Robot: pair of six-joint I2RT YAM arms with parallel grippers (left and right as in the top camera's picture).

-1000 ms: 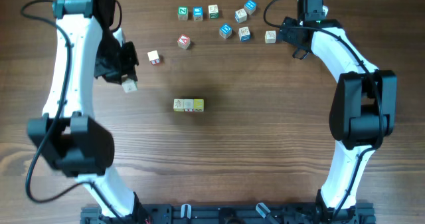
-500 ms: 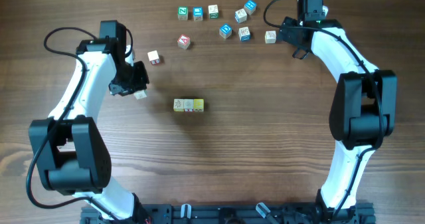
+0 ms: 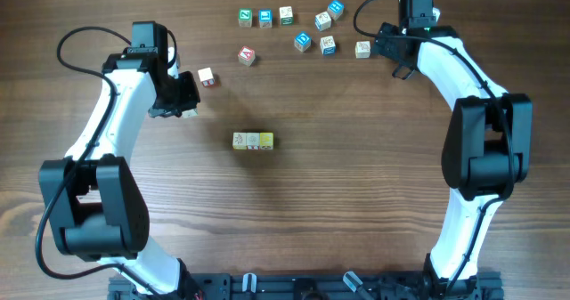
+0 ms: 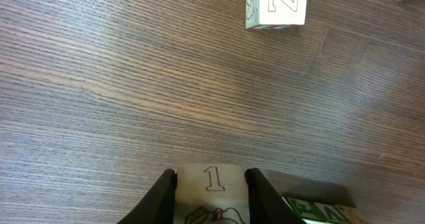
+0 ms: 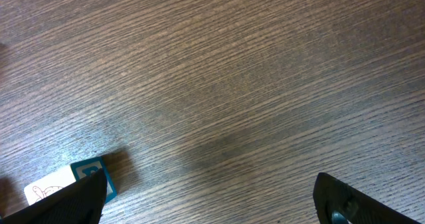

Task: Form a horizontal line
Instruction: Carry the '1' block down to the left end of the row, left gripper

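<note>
Left end effector: clamped on cream cube marked "1", left of horizontal line, well apart. Line near table centre. Right end effector: fingers spread wide, far right.

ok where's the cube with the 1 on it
The 1 cube is clamped between the fingers of the left gripper, bottom centre of the left wrist view; overhead, up-left of the row.
</note>
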